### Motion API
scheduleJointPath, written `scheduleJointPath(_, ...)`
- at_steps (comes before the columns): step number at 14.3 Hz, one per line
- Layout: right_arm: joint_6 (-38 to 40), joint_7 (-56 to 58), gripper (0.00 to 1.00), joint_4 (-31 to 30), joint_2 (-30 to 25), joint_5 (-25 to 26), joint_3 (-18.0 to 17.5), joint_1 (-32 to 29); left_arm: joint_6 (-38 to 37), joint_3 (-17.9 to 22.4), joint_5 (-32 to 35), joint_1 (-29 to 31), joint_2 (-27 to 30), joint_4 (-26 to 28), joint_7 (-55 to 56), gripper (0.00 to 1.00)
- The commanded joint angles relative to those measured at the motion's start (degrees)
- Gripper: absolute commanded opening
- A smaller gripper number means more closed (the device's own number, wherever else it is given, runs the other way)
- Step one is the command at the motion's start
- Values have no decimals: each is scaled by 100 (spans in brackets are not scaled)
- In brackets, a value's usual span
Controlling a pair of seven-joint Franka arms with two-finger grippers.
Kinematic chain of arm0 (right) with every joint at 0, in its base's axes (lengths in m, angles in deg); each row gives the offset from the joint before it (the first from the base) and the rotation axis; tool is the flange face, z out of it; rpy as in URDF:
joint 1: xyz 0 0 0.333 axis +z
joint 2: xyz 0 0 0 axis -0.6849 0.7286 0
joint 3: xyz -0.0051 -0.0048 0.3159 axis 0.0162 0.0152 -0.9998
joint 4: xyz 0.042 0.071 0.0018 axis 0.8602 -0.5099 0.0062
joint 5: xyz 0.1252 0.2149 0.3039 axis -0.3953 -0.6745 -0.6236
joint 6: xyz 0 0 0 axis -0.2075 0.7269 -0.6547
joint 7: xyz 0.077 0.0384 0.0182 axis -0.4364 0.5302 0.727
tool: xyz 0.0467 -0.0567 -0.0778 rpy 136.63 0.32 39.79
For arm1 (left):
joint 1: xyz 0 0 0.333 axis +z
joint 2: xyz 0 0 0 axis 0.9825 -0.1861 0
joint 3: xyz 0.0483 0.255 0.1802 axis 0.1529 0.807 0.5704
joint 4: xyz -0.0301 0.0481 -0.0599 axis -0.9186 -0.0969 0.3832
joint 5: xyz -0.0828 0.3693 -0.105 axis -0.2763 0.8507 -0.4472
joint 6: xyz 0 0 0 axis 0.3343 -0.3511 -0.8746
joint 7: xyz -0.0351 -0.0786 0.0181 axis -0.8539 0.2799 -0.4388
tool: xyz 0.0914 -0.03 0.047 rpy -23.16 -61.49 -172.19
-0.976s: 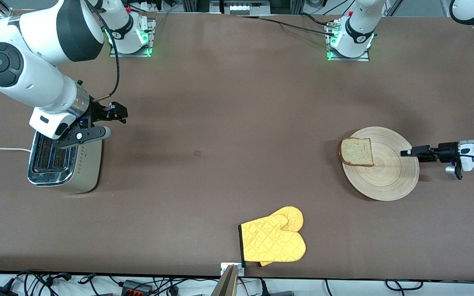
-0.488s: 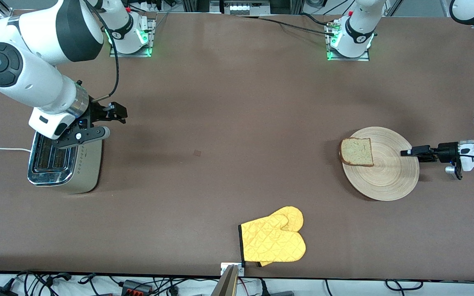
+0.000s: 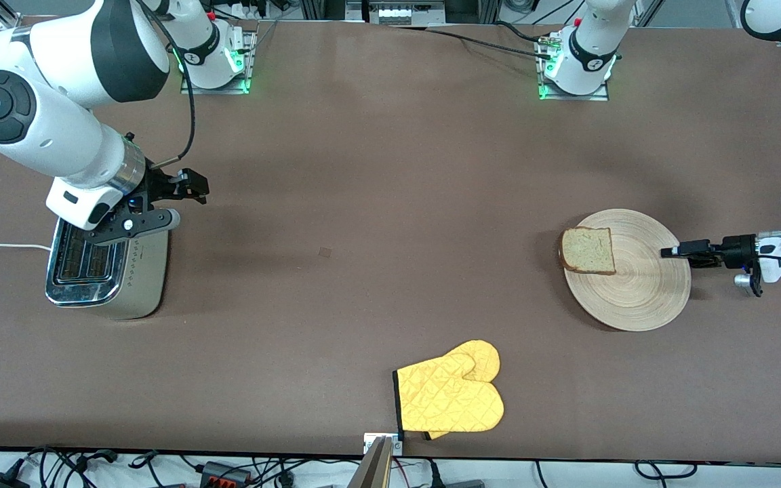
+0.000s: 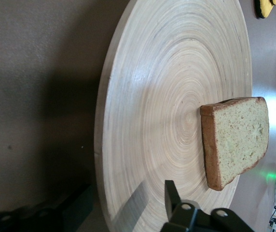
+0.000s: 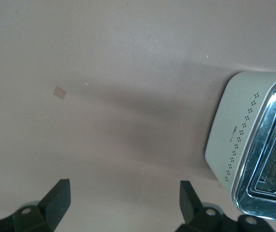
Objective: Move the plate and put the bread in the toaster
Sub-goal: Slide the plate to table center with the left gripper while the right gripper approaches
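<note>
Front view, for you: toaster [image 3: 102, 271] near the desk's right-arm edge, right gripper [image 3: 167, 203] spread above it, waiting. Bread [image 3: 588, 250], soft and light, lies on the stiff plate [image 3: 641, 298]; left gripper [image 3: 670, 252] is open at its rim. Grip by the rim.

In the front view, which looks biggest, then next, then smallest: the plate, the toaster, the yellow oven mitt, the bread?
1. plate
2. toaster and yellow oven mitt: they look about alike, so I won't rank them
3. bread, clearly the smallest
</note>
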Motion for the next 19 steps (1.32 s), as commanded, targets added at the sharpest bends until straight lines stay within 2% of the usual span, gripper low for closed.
scheduleJointPath(1, 14, 67, 100, 104, 48, 29, -27, -40, -56, -14, -171, 67, -78, -139, -145, 35)
scheduleJointPath(5, 14, 67, 100, 104, 48, 29, -27, -40, -82, -40, -224, 76, -70, -139, -127, 16)
scheduleJointPath(8, 14, 67, 100, 104, 48, 20, -27, -40, -555, -49, -600, 58, -61, -331, -5, 6)
scheduleJointPath(11, 23, 67, 100, 104, 48, 29, -27, -40, -1126, -136, -1040, 6, -52, -367, 801, 4)
scheduleJointPath(14, 14, 67, 100, 104, 48, 29, -27, -40, -1269, -575, -1296, -21, -78, -341, 1173, 4)
scheduleJointPath(19, -12, 15, 100, 95, 56, 46, -27, -84, -1103, -673, -1874, -837, -61, -236, 2113, 3)
